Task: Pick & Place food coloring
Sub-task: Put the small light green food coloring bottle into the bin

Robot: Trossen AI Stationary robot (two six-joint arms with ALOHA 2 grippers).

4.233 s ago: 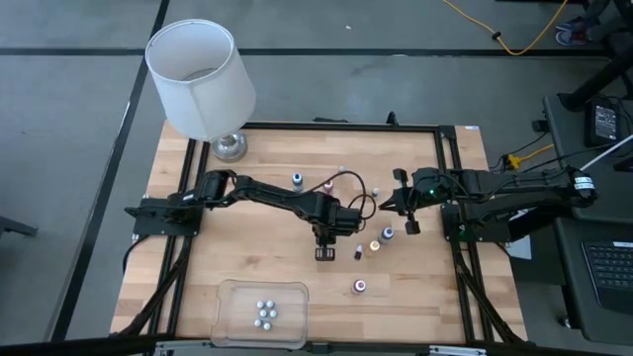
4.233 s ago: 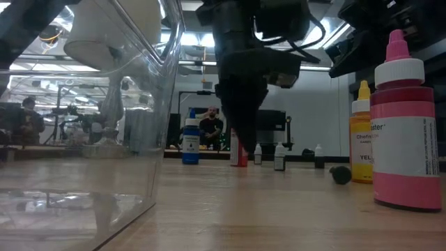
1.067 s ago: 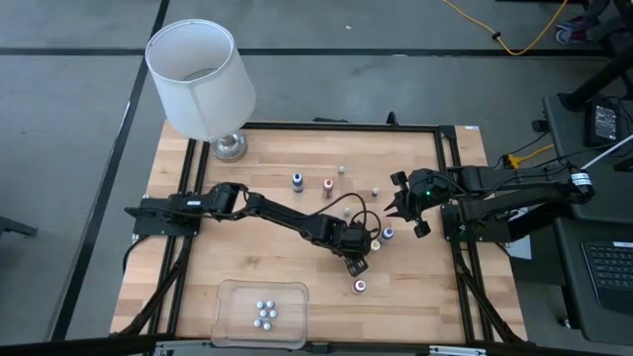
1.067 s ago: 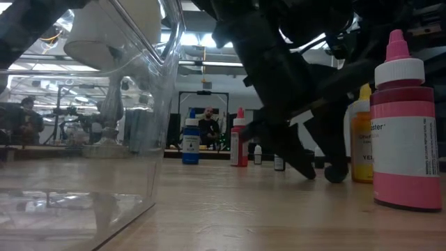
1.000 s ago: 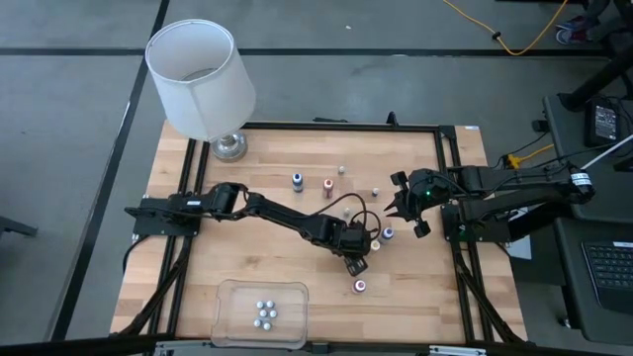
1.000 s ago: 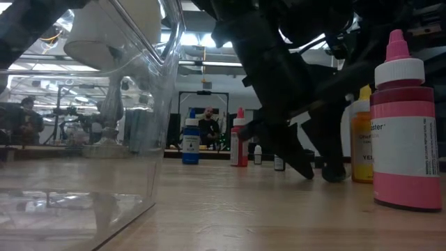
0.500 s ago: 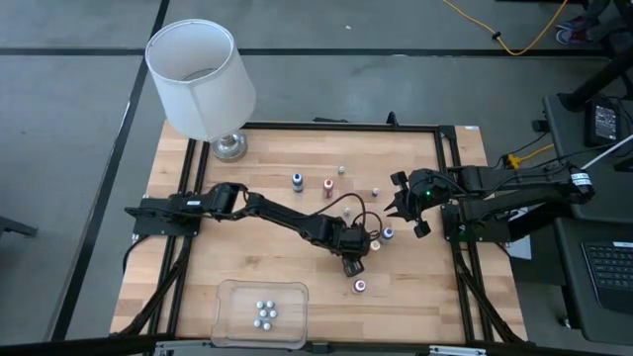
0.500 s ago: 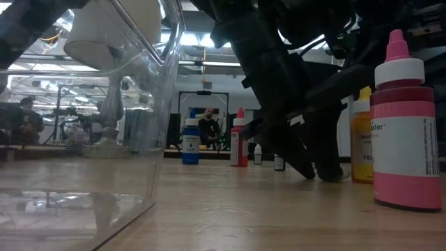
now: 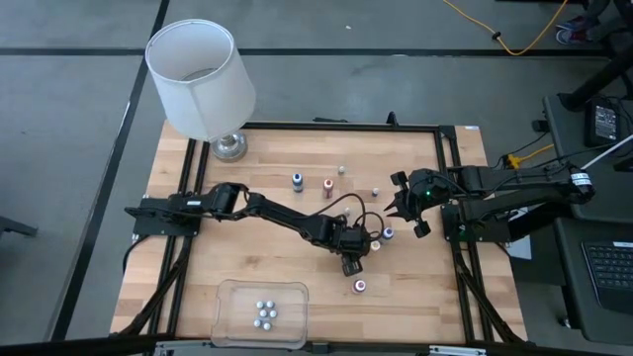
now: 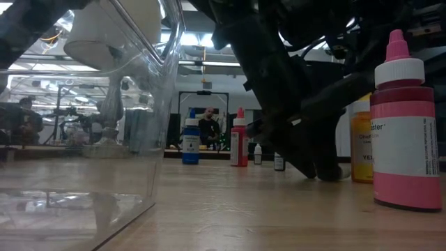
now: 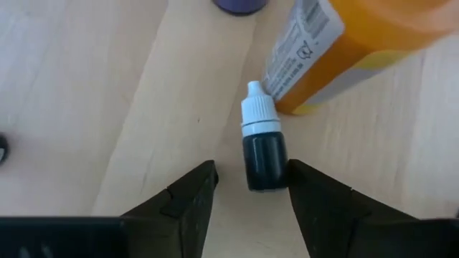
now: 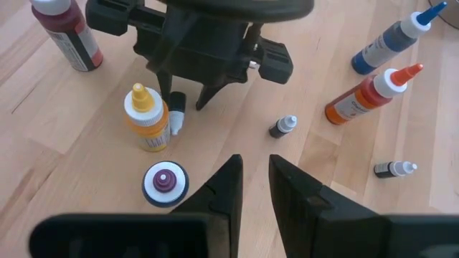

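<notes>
**Left gripper straddling a small dark bottle at table centre-right**

A tiny dark bottle (image 11: 263, 154) with a white cap lies on its side on the wooden table (image 9: 247, 267). In the left wrist view it sits low and centre in the frame, between the two dark fingers (image 11: 183, 197). One finger touches or nearly touches its side; the other stands clear of it. The cap end touches the base of a tilted-looking yellow bottle (image 11: 344, 50).

In the right wrist view the same dark bottle (image 12: 176, 107) shows left of centre, just beside the yellow bottle (image 12: 147, 118). A purple-capped bottle (image 12: 165, 181) stands just below them. A dark red bottle (image 12: 68, 36) is at the upper left. A blue bottle (image 12: 391, 39) and an orange-red bottle (image 12: 366, 97) stand at the upper right. Two more tiny bottles sit near them, both upright (image 12: 282, 127).

The left gripper (image 9: 353, 259) is right of centre in the high view, down at the table surface. Its jaws stand partly open around the dark bottle, with no grip made. The right gripper (image 9: 406, 208) hovers just to the upper right of it, jaws narrow and holding nothing.

A clear tray (image 9: 229, 297) at the lower centre holds small pale items. A white-shaded lamp (image 9: 198, 79) stands at the upper left.
</notes>
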